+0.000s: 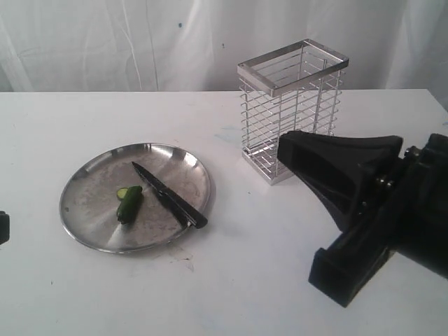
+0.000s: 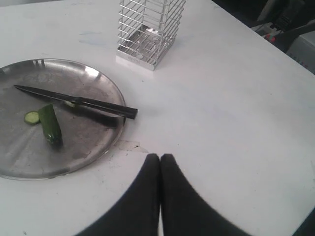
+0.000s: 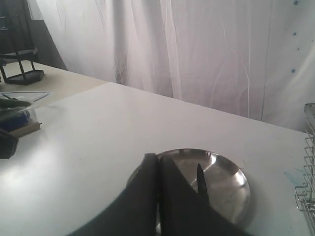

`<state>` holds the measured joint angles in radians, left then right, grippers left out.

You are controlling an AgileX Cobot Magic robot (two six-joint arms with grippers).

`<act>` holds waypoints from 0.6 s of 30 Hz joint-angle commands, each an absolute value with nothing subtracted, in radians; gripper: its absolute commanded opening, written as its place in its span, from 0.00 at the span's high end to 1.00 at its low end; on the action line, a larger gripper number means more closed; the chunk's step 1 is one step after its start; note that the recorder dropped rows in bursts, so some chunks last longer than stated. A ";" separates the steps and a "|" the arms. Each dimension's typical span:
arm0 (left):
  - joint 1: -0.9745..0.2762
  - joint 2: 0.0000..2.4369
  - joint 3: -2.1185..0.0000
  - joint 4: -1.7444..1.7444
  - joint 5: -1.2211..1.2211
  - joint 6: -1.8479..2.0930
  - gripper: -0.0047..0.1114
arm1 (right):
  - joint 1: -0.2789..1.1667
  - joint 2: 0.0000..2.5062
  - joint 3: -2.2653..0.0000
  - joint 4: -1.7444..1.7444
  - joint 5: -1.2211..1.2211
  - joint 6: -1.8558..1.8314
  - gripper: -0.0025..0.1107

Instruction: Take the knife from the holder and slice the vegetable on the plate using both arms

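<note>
The knife (image 1: 168, 194) lies flat across the steel plate (image 1: 91, 203), its black handle sticking out over the rim. The dark green vegetable (image 1: 129, 204) lies on the plate beside the blade, with a cut slice (image 1: 122, 192) at its end. The wire holder stands upright with nothing in it. My right gripper (image 1: 283, 150) hovers shut and empty in front of the holder, pointing at the plate. In the left wrist view my left gripper (image 2: 160, 157) is shut and empty over bare table, just off the plate (image 2: 83, 142), near the knife (image 2: 78, 102) and vegetable (image 2: 50, 124).
A white curtain hangs behind the white table. The right wrist view shows the plate (image 3: 226, 182) and knife blade (image 3: 200, 179) past my shut right gripper (image 3: 157, 157), and a clear container (image 3: 15, 110) and a black stand (image 3: 19, 73) off to one side.
</note>
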<state>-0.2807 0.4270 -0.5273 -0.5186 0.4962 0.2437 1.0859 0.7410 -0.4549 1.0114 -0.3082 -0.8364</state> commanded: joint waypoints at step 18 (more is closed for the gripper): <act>-0.281 0.421 -0.521 -0.535 0.516 0.239 0.96 | 0.840 0.585 -0.402 0.995 0.068 -0.889 0.98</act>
